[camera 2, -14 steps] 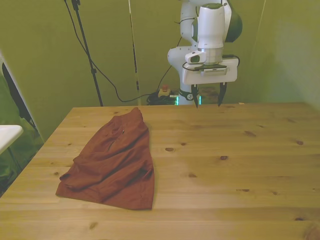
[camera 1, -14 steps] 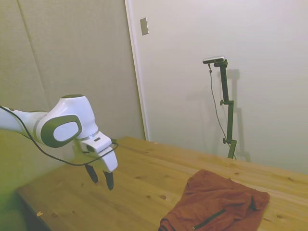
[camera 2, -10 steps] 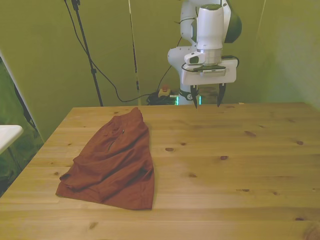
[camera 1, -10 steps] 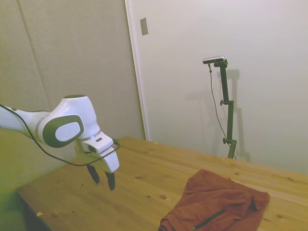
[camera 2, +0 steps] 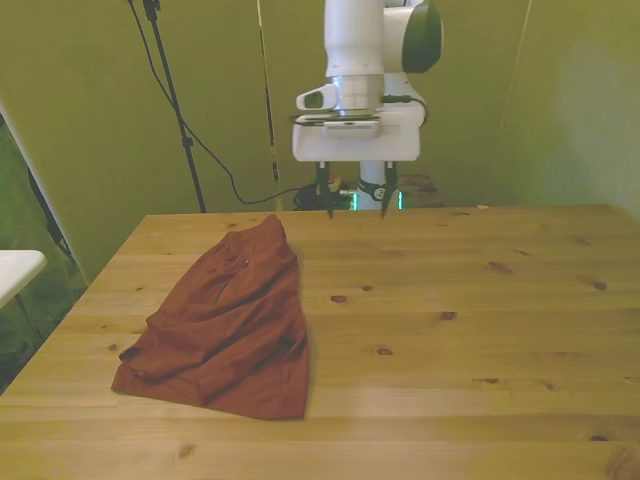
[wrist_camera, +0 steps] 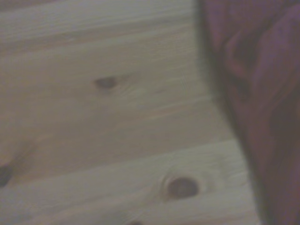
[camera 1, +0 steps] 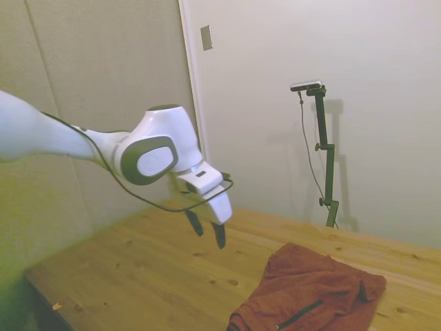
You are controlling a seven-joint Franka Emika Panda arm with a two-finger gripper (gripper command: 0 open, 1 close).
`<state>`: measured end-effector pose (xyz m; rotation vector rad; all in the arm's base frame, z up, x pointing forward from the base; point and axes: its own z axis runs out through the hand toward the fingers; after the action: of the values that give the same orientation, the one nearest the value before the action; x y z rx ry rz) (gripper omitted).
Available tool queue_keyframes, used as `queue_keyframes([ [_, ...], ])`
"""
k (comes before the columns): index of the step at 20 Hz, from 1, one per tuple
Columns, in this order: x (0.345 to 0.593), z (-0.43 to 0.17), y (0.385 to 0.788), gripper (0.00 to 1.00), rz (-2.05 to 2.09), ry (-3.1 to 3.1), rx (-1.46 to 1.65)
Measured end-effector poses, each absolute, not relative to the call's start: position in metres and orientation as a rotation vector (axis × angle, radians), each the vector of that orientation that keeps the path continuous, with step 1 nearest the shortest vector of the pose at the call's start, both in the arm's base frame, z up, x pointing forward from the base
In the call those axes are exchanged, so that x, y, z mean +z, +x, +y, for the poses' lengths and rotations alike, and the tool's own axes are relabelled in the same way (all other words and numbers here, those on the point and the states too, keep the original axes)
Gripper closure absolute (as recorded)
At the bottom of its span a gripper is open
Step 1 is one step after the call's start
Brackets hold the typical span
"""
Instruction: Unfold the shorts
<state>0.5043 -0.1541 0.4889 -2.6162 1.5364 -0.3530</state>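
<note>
The shorts (camera 2: 225, 325) are lying folded in a rumpled heap on the wooden worktop (camera 2: 470, 330), toward the front view's left. In the side view I am seeing the dark zippered pocket slit (camera 1: 300, 314) on the top layer. The wrist view is showing one blurry edge of the cloth beside bare wood with dark knots.

I am holding the gripper (camera 2: 354, 196) in the air, above the far part of the worktop and just off the cloth's far corner. Its fingers (camera 1: 219, 235) are spread apart and are gripping nothing.

To do this step well, I think I should be aiming for a loose outer edge of only the top layer, coming down low and pinching just that layer. Then I could be lifting it up and over to open the fold. Grabbing both layers would only be dragging the whole heap.

Nothing else is sitting on the worktop, so nothing is blocking the way down. Cables and a thin stand (camera 2: 175, 105) are hanging behind it.
</note>
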Motion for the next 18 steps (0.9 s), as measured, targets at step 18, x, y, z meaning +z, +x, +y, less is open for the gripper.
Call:
queue_keyframes([
  [18,0.442,-0.399,0.599,0.00,2.028,-2.174,-0.372],
])
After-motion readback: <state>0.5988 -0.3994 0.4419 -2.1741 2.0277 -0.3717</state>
